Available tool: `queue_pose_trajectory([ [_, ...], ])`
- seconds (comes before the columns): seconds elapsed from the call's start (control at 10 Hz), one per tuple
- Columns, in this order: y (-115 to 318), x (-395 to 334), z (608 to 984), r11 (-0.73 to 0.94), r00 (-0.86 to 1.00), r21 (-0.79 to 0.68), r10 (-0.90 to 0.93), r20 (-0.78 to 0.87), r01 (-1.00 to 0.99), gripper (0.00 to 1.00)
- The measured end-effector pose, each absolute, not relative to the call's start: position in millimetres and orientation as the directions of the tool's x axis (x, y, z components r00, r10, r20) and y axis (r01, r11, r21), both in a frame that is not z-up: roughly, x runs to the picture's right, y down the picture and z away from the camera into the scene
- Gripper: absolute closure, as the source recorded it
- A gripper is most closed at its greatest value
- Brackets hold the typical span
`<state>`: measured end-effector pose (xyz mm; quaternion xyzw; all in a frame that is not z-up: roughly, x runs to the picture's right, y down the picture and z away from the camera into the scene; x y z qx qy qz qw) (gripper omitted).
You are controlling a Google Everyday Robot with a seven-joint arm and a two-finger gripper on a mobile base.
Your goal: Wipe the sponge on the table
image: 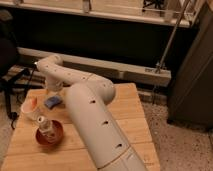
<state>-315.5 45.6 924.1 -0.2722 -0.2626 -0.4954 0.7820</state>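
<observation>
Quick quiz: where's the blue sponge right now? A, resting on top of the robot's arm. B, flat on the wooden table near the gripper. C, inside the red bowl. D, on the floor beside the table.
B: the blue sponge lies flat on the wooden table, right by the gripper at the far left, clear of the red bowl.
</observation>
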Motion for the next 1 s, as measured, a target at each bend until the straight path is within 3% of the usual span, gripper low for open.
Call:
queue_pose_trajectory([
  [0.7,58,-324,943,0.342,0.359,-0.173,-0.614,0.703,0.924,0.20],
  [0.9,59,-327,946,0.333,0.350,-0.171,-0.611,0.710,0.927,0.32],
  [1.0,60,-328,947,0.327,0.345,-0.171,-0.609,0.714,0.930,0.42],
])
